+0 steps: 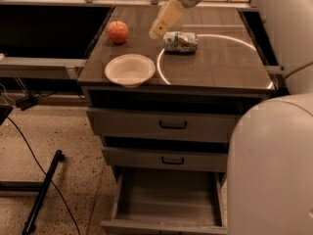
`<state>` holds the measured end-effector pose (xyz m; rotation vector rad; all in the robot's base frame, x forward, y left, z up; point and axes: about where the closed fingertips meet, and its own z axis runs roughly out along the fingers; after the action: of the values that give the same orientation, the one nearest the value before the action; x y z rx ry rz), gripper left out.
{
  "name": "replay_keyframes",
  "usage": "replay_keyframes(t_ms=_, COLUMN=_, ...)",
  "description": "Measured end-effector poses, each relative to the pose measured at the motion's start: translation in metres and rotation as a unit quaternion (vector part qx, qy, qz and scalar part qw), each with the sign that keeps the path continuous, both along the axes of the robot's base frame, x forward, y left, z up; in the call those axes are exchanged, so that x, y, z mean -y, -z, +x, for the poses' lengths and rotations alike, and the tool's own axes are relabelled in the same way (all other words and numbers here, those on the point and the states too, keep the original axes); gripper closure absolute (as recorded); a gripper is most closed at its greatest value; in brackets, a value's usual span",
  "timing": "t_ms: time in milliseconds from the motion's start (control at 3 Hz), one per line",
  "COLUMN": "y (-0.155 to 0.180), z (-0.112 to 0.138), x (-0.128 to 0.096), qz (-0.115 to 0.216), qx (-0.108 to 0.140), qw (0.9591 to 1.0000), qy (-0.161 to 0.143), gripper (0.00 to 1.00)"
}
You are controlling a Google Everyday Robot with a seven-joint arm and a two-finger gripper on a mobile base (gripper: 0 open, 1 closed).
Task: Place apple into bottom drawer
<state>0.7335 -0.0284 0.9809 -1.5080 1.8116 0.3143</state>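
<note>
The red-orange apple [118,31] sits at the far left of the cabinet top [220,62]. The bottom drawer [166,199] is pulled open and holds nothing. My gripper [157,32] hangs above the top, to the right of the apple and just left of the crushed can, apart from both.
A crushed silver-green can [180,41] lies on its side mid-top. A white bowl [129,70] stands at the front left of the top. The two upper drawers [166,126] are shut. My arm's white body [271,165] fills the right side. Cables and a black stand [41,190] lie on the floor at left.
</note>
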Motion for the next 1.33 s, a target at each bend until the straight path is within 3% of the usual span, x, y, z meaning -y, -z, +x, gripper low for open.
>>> replay_keyframes(t_ms=333, y=0.004, z=0.03, x=-0.023, qz=0.045, qx=0.004, qw=0.9976, qy=0.053, gripper=0.0)
replay_keyframes(t_ms=667, y=0.004, z=0.036, x=-0.027, qz=0.055, qx=0.008, qw=0.9965, qy=0.062, gripper=0.0)
replay_keyframes(t_ms=1000, y=0.017, z=0.052, x=-0.056, qz=0.078, qx=0.005, qw=0.9957, qy=0.048, gripper=0.0)
replay_keyframes(t_ms=1333, y=0.035, z=0.086, x=-0.091, qz=0.096, qx=0.023, qw=0.9934, qy=0.058, gripper=0.0)
